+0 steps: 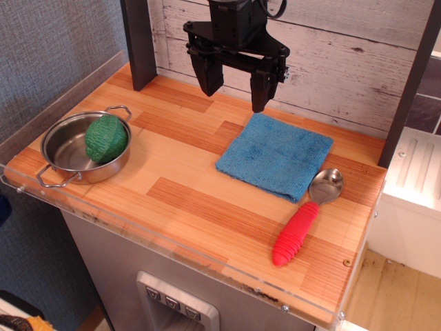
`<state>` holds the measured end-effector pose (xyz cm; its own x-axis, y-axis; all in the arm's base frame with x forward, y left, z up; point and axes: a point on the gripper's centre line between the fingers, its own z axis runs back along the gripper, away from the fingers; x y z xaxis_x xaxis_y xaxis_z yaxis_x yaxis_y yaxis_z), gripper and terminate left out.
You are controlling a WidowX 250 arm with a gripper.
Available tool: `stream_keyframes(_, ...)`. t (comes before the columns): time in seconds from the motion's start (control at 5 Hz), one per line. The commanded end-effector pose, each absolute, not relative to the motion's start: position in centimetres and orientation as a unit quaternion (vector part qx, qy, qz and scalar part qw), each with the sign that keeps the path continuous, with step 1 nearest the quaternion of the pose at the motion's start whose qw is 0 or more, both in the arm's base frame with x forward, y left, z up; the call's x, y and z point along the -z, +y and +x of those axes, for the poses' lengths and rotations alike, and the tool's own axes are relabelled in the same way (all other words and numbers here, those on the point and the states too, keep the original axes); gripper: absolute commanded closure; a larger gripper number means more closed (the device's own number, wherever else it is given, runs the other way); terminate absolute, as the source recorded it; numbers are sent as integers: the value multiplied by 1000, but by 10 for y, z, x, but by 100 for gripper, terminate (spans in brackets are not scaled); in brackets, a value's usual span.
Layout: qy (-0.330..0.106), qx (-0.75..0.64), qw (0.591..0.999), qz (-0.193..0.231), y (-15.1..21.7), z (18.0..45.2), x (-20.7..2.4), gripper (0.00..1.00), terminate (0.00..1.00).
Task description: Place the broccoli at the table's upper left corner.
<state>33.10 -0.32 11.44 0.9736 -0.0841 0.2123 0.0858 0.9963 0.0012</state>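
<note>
The end effector (234,88) hangs at the top centre of the frame, black, its two fingers spread apart with nothing between them — released, and raised above the counter (193,200) in front of the whitewashed plank wall (344,48). Below it and slightly to the right lies a folded blue cloth (275,155), flat on the striped wood. The broccoli (106,138) is at the left of the frame, well apart from the end effector — it sits inside a small steel pot (69,155), leaning against the pot's right wall, its bumpy green crown rising above the rim. The pot stands near the counter's left edge, one wire handle toward the upper right and the other toward the lower left. At the lower right of the frame a spoon (303,219) with a red ribbed handle lies diagonally, its metal bowl just beside the cloth's lower right corner.
</note>
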Motion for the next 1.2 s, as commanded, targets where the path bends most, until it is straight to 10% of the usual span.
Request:
stream_keyframes(0.0, -107, 43, 993, -4, -3, 331, -114, 0, 0)
stream_keyframes(1.0, -69, -46, 992, 93, 144, 267, -107, 0, 0)
